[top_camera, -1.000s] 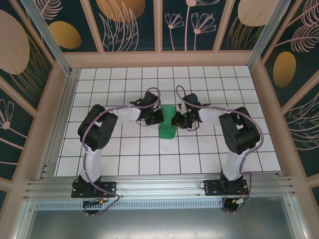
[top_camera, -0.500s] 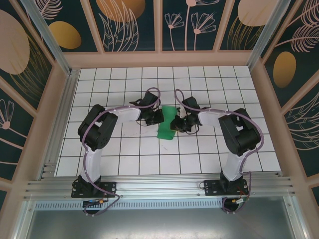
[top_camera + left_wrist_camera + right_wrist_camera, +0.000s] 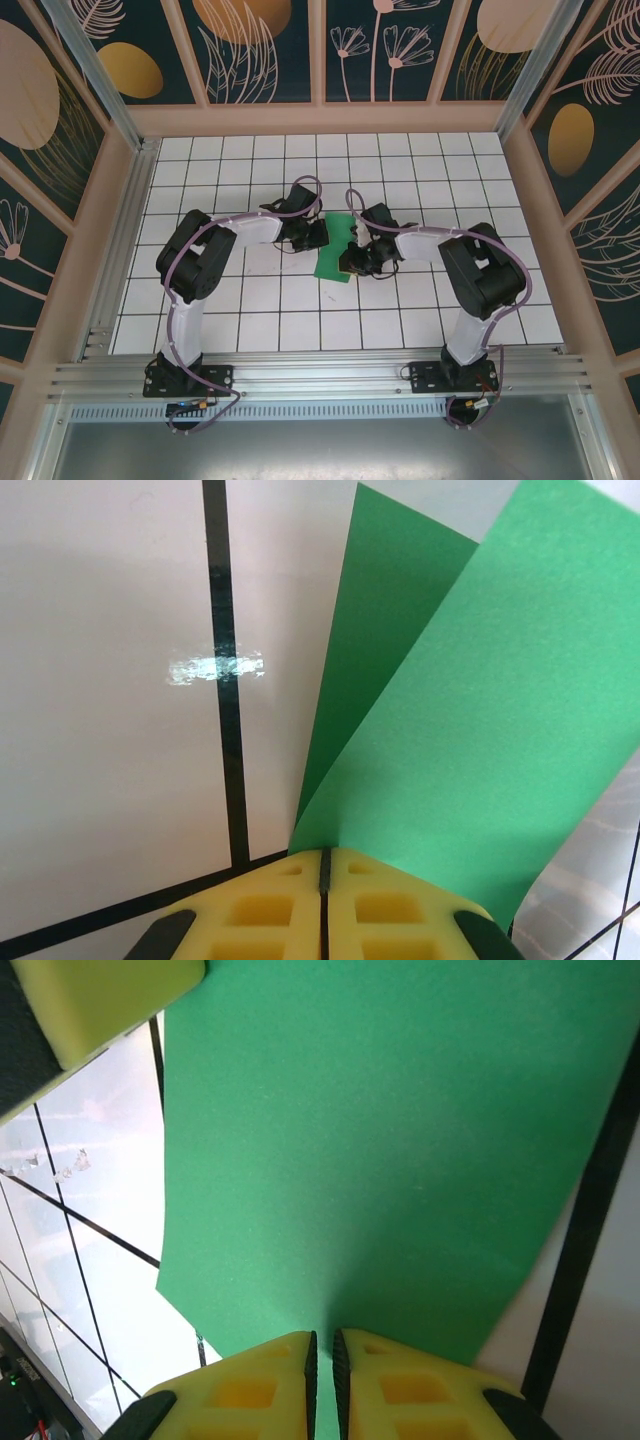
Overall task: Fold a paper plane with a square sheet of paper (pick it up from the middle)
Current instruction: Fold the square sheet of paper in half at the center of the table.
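Note:
The green square sheet of paper [image 3: 335,252] is lying on the tiled table between both arms, bent over into two layers [image 3: 470,730]. My left gripper [image 3: 318,236] is shut on its left edge, and the paper spreads from between the closed yellow pads [image 3: 323,858]. My right gripper [image 3: 351,256] is part open at the opposite edge, with its fingertips down on the sheet [image 3: 380,1140]. A yellow finger of the left gripper [image 3: 90,1000] shows at the top left of the right wrist view. The paper plane is out of view.
The white tiled table [image 3: 250,300] with dark grid lines spreads around the arms. Wooden walls [image 3: 320,120] and aluminium posts [image 3: 110,90] enclose it. The arm bases sit on the metal rail [image 3: 320,372] at the near edge.
My right gripper has moved nearer along the sheet. The left arm has stayed in place.

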Motion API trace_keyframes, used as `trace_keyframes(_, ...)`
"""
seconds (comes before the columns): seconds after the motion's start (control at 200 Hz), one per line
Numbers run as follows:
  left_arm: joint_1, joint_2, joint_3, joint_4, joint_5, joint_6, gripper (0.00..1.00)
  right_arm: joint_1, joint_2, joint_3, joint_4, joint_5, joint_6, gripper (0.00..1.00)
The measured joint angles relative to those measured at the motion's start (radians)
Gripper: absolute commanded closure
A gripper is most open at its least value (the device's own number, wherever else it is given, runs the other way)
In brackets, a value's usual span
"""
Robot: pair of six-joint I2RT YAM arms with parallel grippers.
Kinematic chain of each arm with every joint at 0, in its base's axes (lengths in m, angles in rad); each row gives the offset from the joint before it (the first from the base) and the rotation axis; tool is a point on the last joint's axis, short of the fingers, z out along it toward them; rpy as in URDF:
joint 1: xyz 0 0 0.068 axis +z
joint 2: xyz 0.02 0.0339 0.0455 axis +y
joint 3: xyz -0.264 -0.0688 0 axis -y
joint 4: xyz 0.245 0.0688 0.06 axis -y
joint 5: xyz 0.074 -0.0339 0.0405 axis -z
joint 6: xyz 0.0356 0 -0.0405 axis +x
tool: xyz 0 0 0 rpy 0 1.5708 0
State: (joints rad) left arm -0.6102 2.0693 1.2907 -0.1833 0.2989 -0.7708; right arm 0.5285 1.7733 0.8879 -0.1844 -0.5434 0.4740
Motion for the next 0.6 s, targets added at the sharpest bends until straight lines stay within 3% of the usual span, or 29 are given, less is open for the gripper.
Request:
trace_keyframes(0.355, -0.002, 0.000, 0.000, 0.000, -0.005, 0.000, 0.91, 0.023, -0.047, -0.087, 0.044, -0.008, 0.019, 0.82)
trace_keyframes(0.6, -0.002, 0.000, 0.000, 0.001, -0.005, 0.000, 0.92, 0.024, -0.072, -0.060, 0.000, 0.015, 0.030, 0.81)
